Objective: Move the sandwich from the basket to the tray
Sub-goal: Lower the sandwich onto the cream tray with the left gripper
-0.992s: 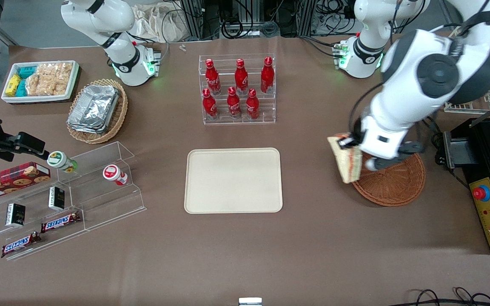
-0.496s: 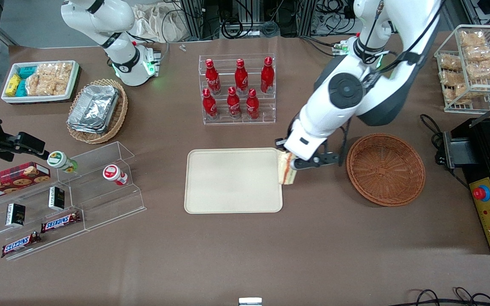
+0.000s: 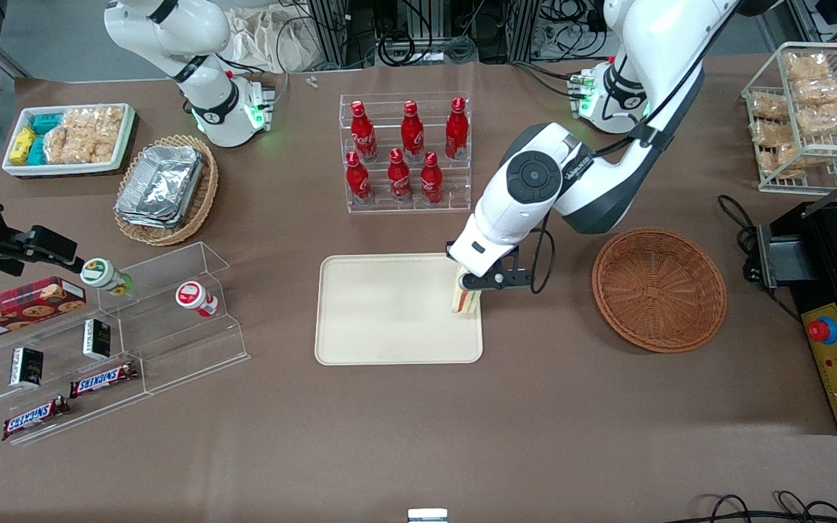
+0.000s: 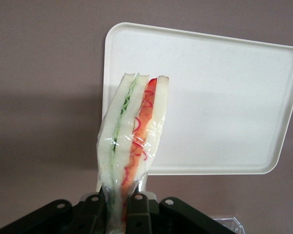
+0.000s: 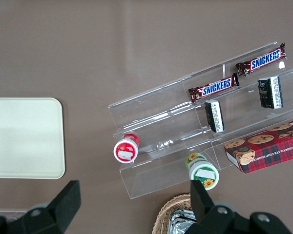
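The hand [image 3: 471,285], clamped on the wrapped sandwich [image 3: 465,299], hangs over the tray [image 3: 389,312] edge nearest the basket [image 3: 658,289]; released here, the upright wedge might topple onto the table [image 3: 535,407].

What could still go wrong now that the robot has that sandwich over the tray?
The gripper holds the sandwich by one thin end, hanging over the tray edge nearest the basket. Let go here, it might land half on the rim or tip onto the table. It also hangs on edge, so it may topple whichever way. And its wrap looks slippery, so it could slide out before release.
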`<move>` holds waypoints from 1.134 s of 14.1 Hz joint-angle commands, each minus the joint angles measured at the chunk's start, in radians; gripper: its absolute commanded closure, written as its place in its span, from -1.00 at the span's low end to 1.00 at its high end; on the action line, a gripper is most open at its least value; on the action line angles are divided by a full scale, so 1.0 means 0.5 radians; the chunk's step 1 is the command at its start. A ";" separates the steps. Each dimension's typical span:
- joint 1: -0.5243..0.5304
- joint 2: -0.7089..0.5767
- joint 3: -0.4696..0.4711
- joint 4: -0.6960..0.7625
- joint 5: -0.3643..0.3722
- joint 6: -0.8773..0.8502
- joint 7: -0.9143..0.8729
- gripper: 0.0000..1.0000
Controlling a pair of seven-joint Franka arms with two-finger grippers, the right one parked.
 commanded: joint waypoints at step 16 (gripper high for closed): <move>-0.030 0.517 0.007 0.073 0.552 0.436 -0.254 -0.01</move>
